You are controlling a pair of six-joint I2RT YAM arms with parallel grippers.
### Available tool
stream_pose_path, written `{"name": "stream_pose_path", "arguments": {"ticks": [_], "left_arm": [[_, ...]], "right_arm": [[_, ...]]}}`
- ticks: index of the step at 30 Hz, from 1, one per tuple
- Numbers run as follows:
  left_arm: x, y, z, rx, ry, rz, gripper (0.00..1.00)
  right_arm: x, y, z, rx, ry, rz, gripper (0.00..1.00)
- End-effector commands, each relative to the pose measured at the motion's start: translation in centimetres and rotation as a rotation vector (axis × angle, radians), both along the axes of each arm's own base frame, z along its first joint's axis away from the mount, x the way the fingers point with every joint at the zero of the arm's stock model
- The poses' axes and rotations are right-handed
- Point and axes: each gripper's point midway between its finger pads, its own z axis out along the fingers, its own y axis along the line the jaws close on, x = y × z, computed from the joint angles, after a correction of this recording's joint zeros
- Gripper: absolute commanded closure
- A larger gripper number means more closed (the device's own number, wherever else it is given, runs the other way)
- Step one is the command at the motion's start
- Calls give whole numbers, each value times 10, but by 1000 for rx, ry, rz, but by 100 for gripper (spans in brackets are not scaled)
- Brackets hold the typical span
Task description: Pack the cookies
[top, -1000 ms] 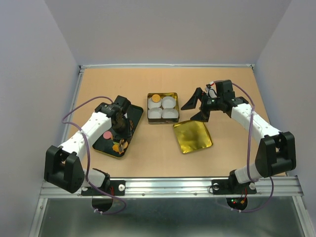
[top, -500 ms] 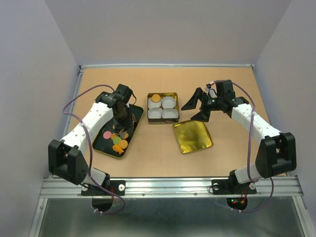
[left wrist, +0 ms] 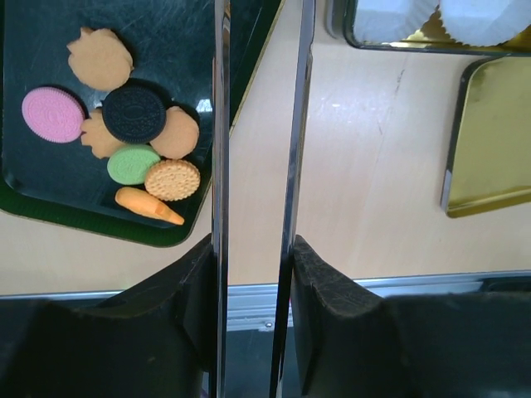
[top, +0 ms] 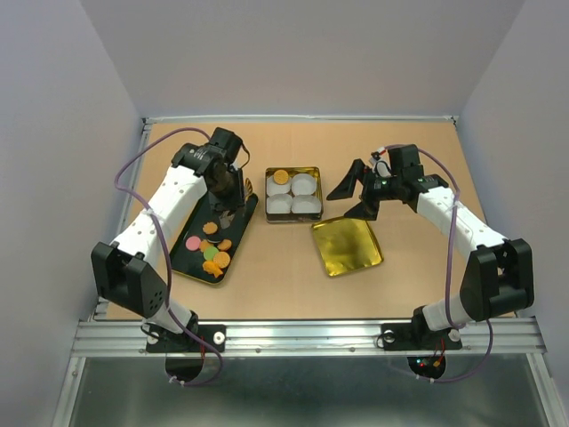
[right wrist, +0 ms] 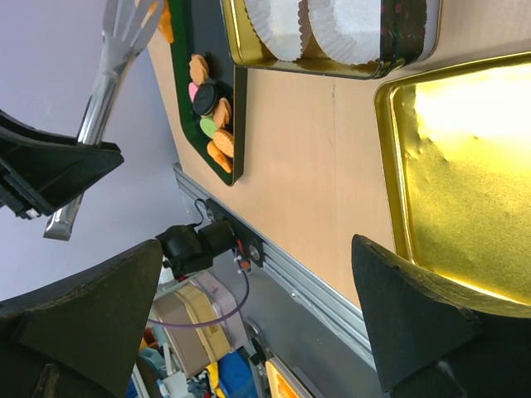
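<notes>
The cookies lie in a heap on a black tray: orange ones, a pink, a green and a dark one, also in the left wrist view. One orange cookie sits in a paper cup in the gold tin. My left gripper is shut on metal tongs, held above the tray's right edge. The tong tips are out of the left wrist view. My right gripper is open and empty, right of the tin and above the lid's far edge.
The gold square lid lies flat in front of the tin, also in the right wrist view. White paper cups fill the tin. The table has a raised rim at the left and a metal rail at the near edge.
My left arm has risen and swung back and to the right from the tray's middle toward its far right edge, uncovering the cookies. The right arm has not moved.
</notes>
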Motion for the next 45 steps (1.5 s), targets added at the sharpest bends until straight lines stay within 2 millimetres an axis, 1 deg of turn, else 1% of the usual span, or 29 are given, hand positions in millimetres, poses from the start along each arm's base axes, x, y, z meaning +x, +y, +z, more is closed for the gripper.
{"name": "stream_pose_path", "arguments": {"ticks": [1,2,5,6,7,8,9,10,12,15,21,27,30,38,40,42,43,45], "left_arm": [[3,-17,19,-40,-38,-54,89],[4,-23,21,-55,-44,-70,90],[8,-51,28,-117,-75,-132,91],[7,-57,27,-123,-71,-148,92],[6,-61,26,-124,-70,-154,94],[3,-69,25,-126,-66,-179,95],[3,-73,22,-122,-60,-186,96],[3,-76,19,-117,-56,-187,100],[0,-80,12,-102,-44,-200,100],[-2,-82,3,-86,-37,-204,100],[0,-78,-4,-57,-39,-183,100],[1,-74,-18,-23,-15,-176,100],[0,-74,-21,-20,-13,-177,100],[-5,-72,-36,-14,5,-188,96],[-5,-72,-40,-17,6,-188,92],[-5,-72,-41,-15,7,-189,89],[-5,-72,-43,-15,9,-189,86],[-6,-72,-44,-13,13,-189,82]], "right_arm": [[6,-4,19,-1,-77,-1,0],[6,-4,18,-1,-74,-1,0],[6,-4,18,-2,-74,-2,0],[6,-5,17,-4,-72,-2,0],[7,-5,17,-3,-72,-3,0],[7,-5,17,-4,-72,-2,0],[7,-5,18,-4,-74,-1,0],[7,-5,18,-5,-79,-1,0],[8,-5,18,-7,-79,-3,0],[8,-7,19,-8,-84,-4,0],[8,-8,18,-12,-78,-6,0],[7,-8,15,-14,-68,-5,0],[7,-8,15,-14,-64,-6,0],[8,-8,14,-18,-65,-4,0],[9,-8,15,-18,-66,-5,0],[9,-9,15,-20,-66,-7,0],[9,-8,14,-22,-68,-6,0],[9,-8,14,-22,-66,-6,0]]}}
